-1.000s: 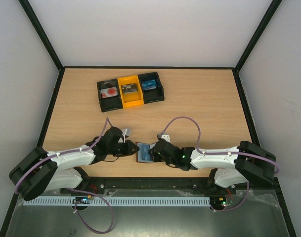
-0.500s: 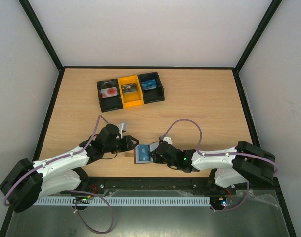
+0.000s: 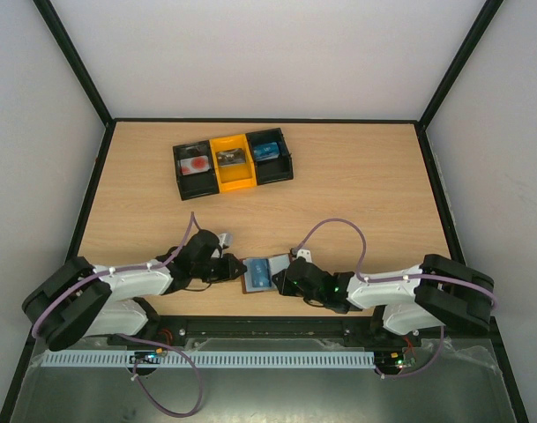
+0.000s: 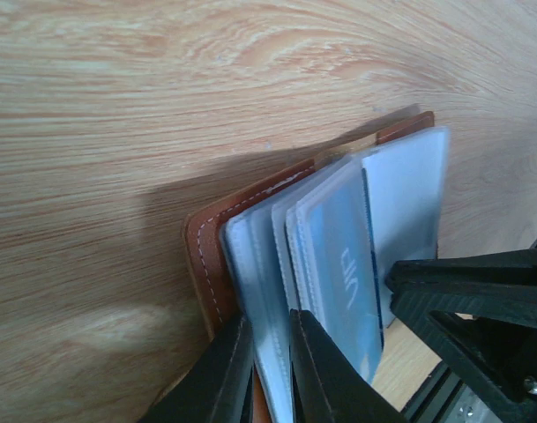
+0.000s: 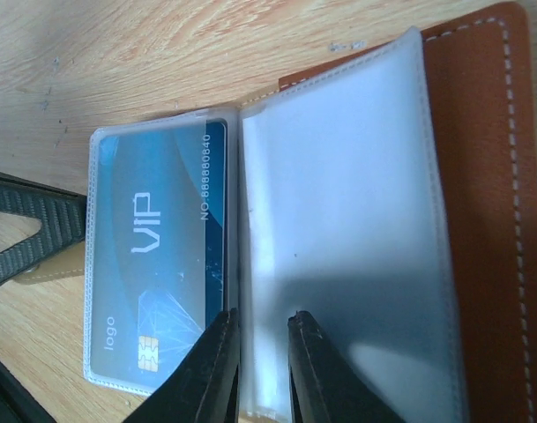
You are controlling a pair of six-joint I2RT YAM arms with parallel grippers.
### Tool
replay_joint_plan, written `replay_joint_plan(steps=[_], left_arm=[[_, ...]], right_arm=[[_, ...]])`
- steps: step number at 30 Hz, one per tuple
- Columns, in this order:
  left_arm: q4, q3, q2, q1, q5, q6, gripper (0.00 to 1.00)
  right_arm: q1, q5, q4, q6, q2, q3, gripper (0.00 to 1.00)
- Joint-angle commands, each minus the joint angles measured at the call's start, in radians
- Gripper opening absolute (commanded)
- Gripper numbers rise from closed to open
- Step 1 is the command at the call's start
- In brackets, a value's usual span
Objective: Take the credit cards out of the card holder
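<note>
The reddish-brown leather card holder point(image 3: 257, 274) lies flat and open, well nearer than the three-bin tray point(image 3: 235, 185). A blue VIP credit card point(image 5: 158, 256) sits face up inside one clear sleeve.

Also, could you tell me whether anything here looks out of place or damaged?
Nothing looks damaged or spilled. The card holder lies open with the blue card tucked in its sleeve; only the three-bin tray sits slightly askew to the table edge.

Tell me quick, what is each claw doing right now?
Left gripper: slightly open, at the plastic sleeves of the card holder.
Right gripper: slightly open, at the card holder's sleeves too.
</note>
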Motion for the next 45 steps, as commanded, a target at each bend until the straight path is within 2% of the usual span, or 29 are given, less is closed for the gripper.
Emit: replay_joint_plan(steps=[1, 6, 11, 15, 17, 22, 25, 29, 34, 45], left_arm=[[0.04, -0.015, 0.033, -0.002, -0.024, 0.019, 0.14], [0.019, -0.017, 0.062, -0.003, -0.05, 0.032, 0.11], [-0.016, -0.012, 0.054, -0.002, -0.075, 0.036, 0.03], [-0.053, 0.011, 0.01, -0.003, -0.075, 0.04, 0.02], [-0.078, 0.024, -0.025, -0.002, -0.074, 0.038, 0.05], [-0.067, 0.034, -0.112, -0.002, -0.041, 0.016, 0.19], [-0.031, 0.026, -0.129, -0.003, -0.013, 0.003, 0.2], [0.014, 0.012, -0.097, -0.003, 0.005, -0.003, 0.2], [0.13, -0.022, -0.035, -0.009, 0.054, -0.033, 0.17], [0.175, -0.017, 0.145, -0.021, 0.035, -0.014, 0.12]], right_arm=[[0.003, 0.034, 0.026, 0.028, -0.027, -0.052, 0.17], [0.0, 0.026, 0.049, 0.041, -0.037, -0.081, 0.17], [-0.002, 0.019, 0.083, 0.038, -0.077, -0.09, 0.17], [-0.002, 0.012, 0.089, 0.048, -0.108, -0.06, 0.18], [-0.003, 0.024, 0.079, 0.049, -0.112, -0.04, 0.18], [-0.016, 0.02, 0.093, 0.036, -0.082, -0.019, 0.18], [-0.04, -0.04, 0.144, 0.023, -0.043, -0.026, 0.17], [-0.056, -0.08, 0.231, 0.019, -0.01, -0.05, 0.17], [-0.064, -0.073, 0.211, 0.005, 0.009, -0.041, 0.18], [-0.078, -0.093, 0.238, -0.002, 0.091, -0.045, 0.22]])
